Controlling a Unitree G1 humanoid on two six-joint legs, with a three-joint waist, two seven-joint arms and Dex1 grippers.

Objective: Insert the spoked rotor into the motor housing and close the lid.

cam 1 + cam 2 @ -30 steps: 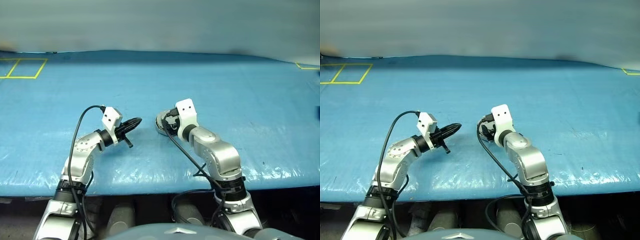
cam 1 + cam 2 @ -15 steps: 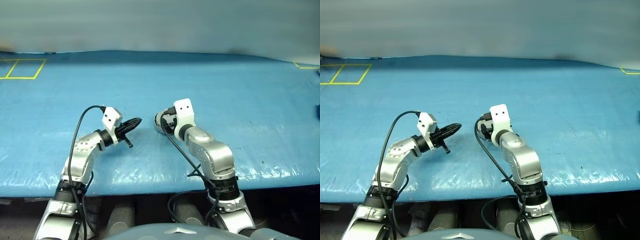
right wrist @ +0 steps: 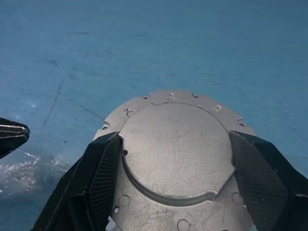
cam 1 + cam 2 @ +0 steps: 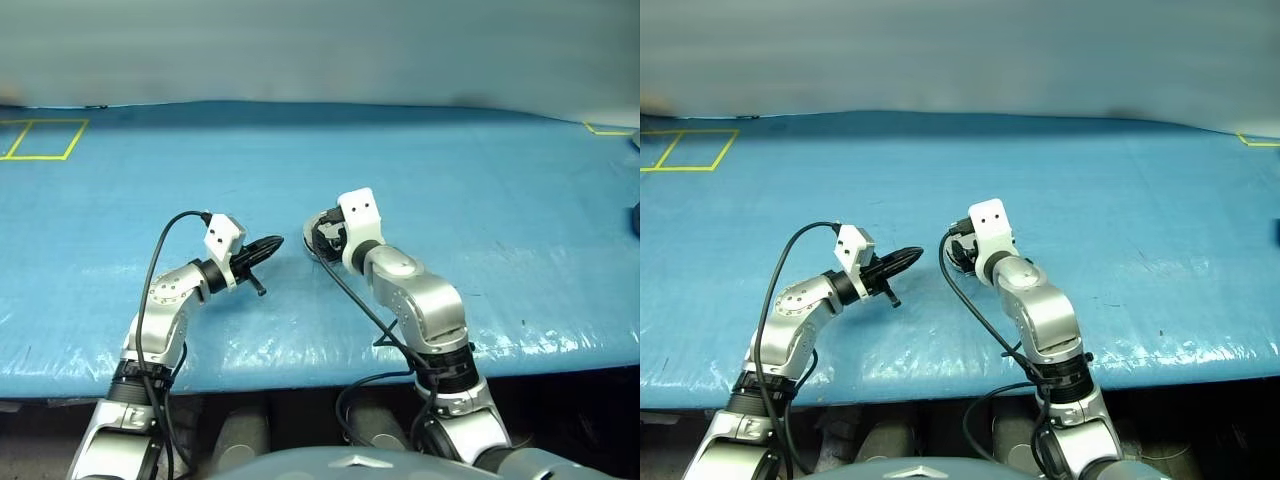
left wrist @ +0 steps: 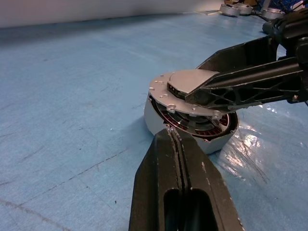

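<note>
The motor housing (image 5: 156, 115), a silver cup with copper windings, rests on the blue table between my two grippers. Its lid (image 3: 175, 144), plain silver face up, lies tilted over the housing, and a gap on one side shows the windings. My right gripper (image 3: 178, 166) grips the lid's raised disc with one finger on each side. It also shows in the head view, with the right gripper (image 4: 322, 238) over the housing (image 4: 314, 248). My left gripper (image 4: 272, 243) is shut and empty, its tip a short way from the housing wall. The spoked rotor is hidden.
The blue sheet on the table (image 4: 480, 190) is creased and shiny near the front edge. A yellow tape square (image 4: 45, 138) marks the far left and a tape corner (image 4: 610, 128) the far right. Several other motor parts (image 5: 236, 8) lie far off.
My right gripper has moved a little to the left and up, still holding the lid. The left arm has stayed still.
</note>
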